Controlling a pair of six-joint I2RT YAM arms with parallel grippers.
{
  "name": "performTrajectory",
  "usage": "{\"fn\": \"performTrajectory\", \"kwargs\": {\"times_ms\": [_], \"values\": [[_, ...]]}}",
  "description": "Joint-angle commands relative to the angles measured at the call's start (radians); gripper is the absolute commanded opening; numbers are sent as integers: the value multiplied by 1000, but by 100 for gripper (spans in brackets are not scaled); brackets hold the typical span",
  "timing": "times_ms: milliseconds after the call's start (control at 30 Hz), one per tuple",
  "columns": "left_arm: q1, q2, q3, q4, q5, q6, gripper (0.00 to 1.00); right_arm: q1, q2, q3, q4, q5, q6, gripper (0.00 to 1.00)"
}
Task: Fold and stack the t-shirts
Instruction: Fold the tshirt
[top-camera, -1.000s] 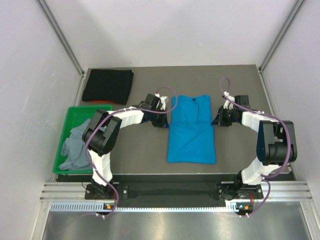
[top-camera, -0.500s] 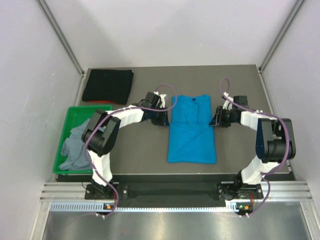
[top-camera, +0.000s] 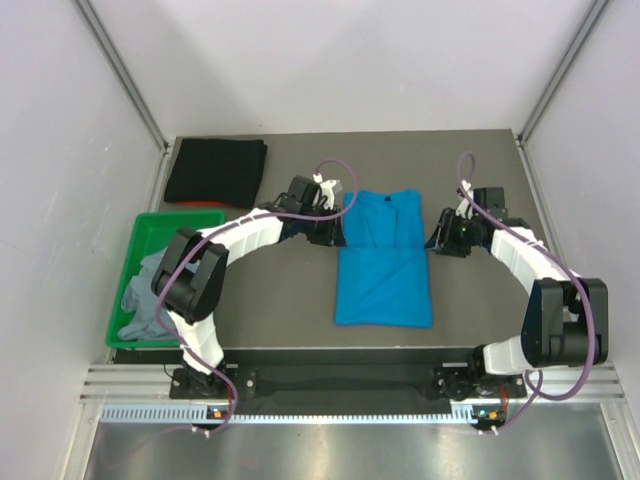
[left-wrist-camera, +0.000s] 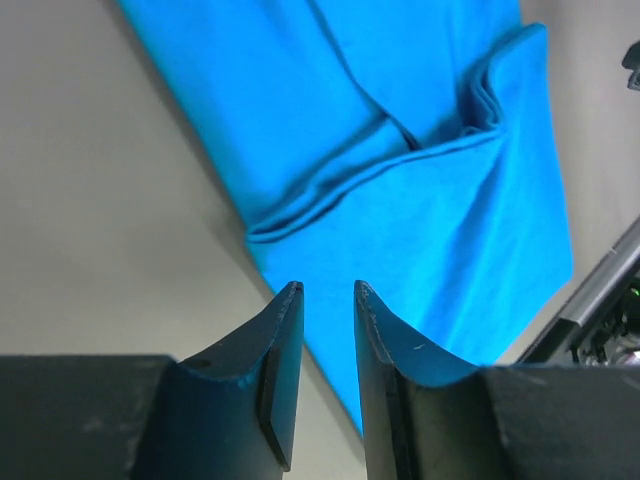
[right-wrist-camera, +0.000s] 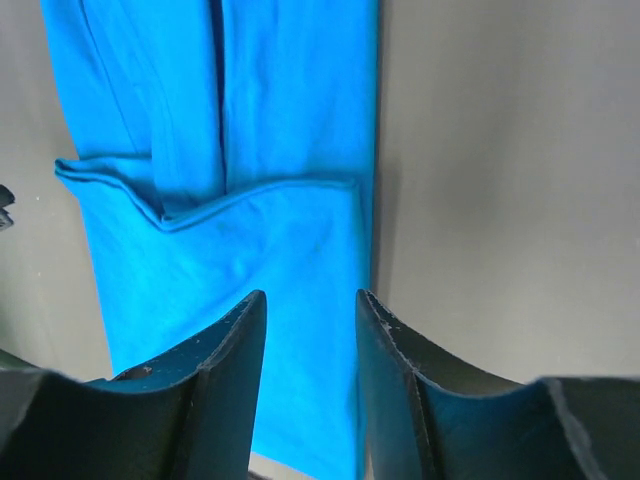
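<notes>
A blue t-shirt (top-camera: 383, 262) lies in the middle of the table, its sides folded in to a long rectangle, collar at the far end. It also shows in the left wrist view (left-wrist-camera: 400, 200) and the right wrist view (right-wrist-camera: 250, 190). My left gripper (top-camera: 333, 222) hovers at the shirt's left edge near the collar end; its jaws (left-wrist-camera: 325, 292) stand narrowly apart and empty. My right gripper (top-camera: 438, 238) hovers at the shirt's right edge; its jaws (right-wrist-camera: 310, 297) stand open and empty above that edge.
A folded black shirt (top-camera: 215, 172) lies at the back left corner. A green tray (top-camera: 150, 225) at the left edge holds a crumpled grey shirt (top-camera: 148, 290). Grey walls and metal posts close in the table.
Both grippers have risen a little above the blue shirt's edges. The right arm's elbow has swung outward. The shirt has not moved.
</notes>
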Motion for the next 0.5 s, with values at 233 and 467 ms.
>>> {"fn": "performTrajectory", "kwargs": {"times_ms": [233,467], "values": [[-33,41,33,51,29,-17,29,126,15,-23,30,10,75,33],[-27,128,41,-12,-143,-12,29,126,95,-97,65,126,69,31]]}}
